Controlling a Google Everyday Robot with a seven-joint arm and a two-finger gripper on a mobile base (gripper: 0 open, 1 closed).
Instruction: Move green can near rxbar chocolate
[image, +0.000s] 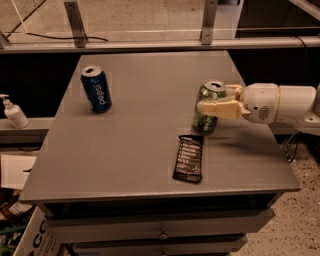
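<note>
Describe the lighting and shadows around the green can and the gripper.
Camera view: the light is dim and warm overall, and the floor beyond the table is brighter. Camera view: the gripper, at the table's right side with its fingers closed on the green can, throws a soft shadow beneath the arm. Camera view: the can's silver top catches the light.

Behind the jaws — green can (205, 124) midsection
</note>
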